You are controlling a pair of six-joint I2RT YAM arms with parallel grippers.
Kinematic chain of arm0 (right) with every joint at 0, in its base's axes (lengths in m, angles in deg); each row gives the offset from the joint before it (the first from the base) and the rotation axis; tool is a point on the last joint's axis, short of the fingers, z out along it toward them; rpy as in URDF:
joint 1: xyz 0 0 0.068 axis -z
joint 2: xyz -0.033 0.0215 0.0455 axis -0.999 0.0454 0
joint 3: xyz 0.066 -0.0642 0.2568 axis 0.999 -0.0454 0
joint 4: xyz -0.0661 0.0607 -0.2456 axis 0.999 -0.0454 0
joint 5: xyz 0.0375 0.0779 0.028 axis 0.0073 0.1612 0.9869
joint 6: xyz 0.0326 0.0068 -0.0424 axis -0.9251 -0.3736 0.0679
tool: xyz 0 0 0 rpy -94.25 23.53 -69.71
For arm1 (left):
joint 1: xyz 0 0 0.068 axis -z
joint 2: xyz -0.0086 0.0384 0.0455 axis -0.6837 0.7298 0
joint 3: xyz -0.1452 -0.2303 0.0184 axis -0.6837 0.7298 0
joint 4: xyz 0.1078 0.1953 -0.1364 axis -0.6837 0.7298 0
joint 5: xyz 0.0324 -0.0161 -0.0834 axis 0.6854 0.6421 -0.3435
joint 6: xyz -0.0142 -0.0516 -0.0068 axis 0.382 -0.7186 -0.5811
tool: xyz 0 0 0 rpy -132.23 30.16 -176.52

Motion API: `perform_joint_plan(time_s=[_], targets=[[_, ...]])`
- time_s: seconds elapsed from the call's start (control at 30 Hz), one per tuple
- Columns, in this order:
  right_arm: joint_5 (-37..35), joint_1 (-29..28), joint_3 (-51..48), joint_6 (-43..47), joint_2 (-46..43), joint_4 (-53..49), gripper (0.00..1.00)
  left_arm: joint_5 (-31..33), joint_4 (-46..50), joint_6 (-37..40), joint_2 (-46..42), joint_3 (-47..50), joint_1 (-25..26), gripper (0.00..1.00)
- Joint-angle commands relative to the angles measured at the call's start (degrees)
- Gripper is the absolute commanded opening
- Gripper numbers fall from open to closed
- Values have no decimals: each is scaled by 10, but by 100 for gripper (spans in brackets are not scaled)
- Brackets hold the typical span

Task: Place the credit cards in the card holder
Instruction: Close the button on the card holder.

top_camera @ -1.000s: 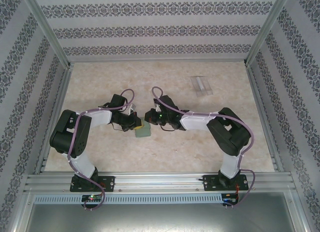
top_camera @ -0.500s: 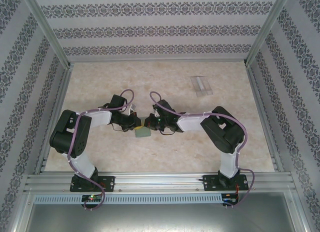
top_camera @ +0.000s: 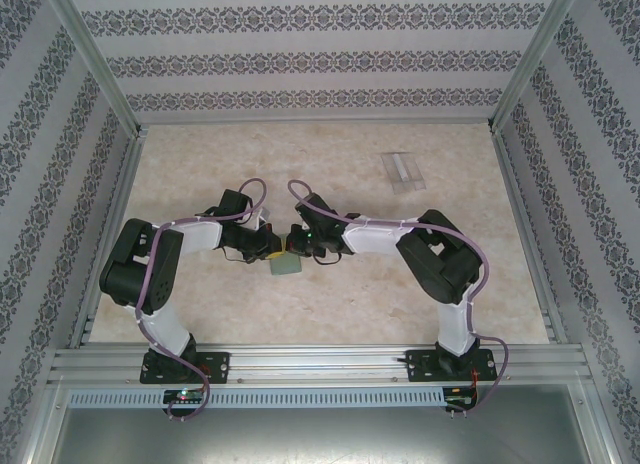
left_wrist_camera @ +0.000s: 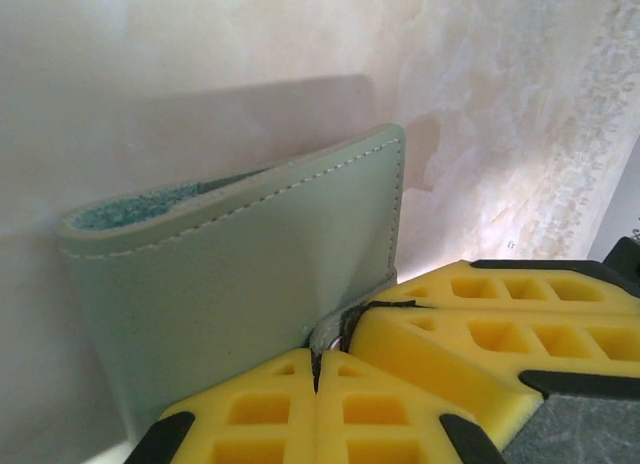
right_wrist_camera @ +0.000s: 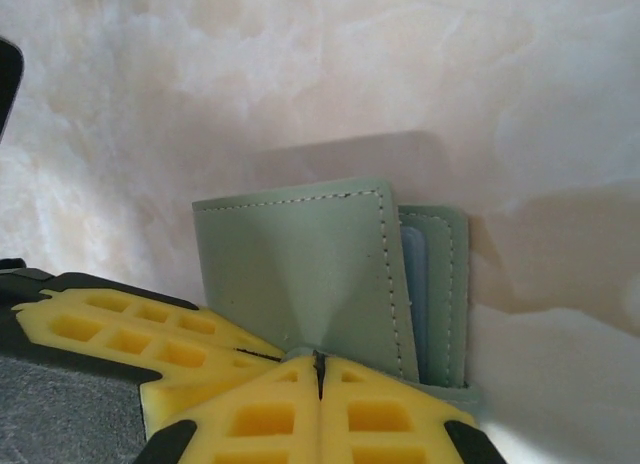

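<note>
Nearest, both arms are bolted at the near rail and bent inward, wrists meeting around the middle of the worktop (top_camera: 350,309)

- Card holder (top_camera: 287,265): grey-green, held upright on the worktop just near-side of the two wrists, left of centre
- Left end effector (top_camera: 268,246): fingers pressed fully together, tips nipping one corner edge of the card holder. Its wrist view shows the yellow pads (left_wrist_camera: 250,419) closed, with pale stitched leather rising right behind them and the fold's fuzzy inner lining open at the top
- Right end effector (top_camera: 297,242): likewise closed tight, pinching the card holder's outer flap at its lower edge. In its wrist view, a second stitched layer with a bluish pocket shows just right of that flap
- The two end effectors sit just beside each other, yellow pads almost touching
- Far right: clear plastic box (top_camera: 401,171), well apart from the arms
</note>
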Motion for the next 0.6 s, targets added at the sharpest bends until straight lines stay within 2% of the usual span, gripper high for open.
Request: perform_joint_plan(time_s=[0.0, 0.1, 0.2, 0.3, 0.37, 0.47, 0.57], targets=[[-93, -16, -13, 17, 51, -107, 0, 6, -4, -7, 28, 10, 3, 0], [-101, -19, -21, 22, 34, -99, 0, 4, -2, -6, 27, 7, 3, 0], [-80, -17, -41, 38, 8, -54, 0, 1, -18, -11, 13, 10, 4, 2], [-70, -2, -65, 47, -45, -7, 0, 37, -16, -16, -30, 11, 4, 27], [-86, 12, -69, 51, -86, -5, 7, 81, -8, -22, -62, 7, 3, 42], [-142, 29, -77, 84, -162, -9, 21, 139, 4, -35, -109, 0, 0, 51], [-210, 49, -105, 125, -255, -11, 35, 223, 50, -36, -163, -16, -3, 58]])
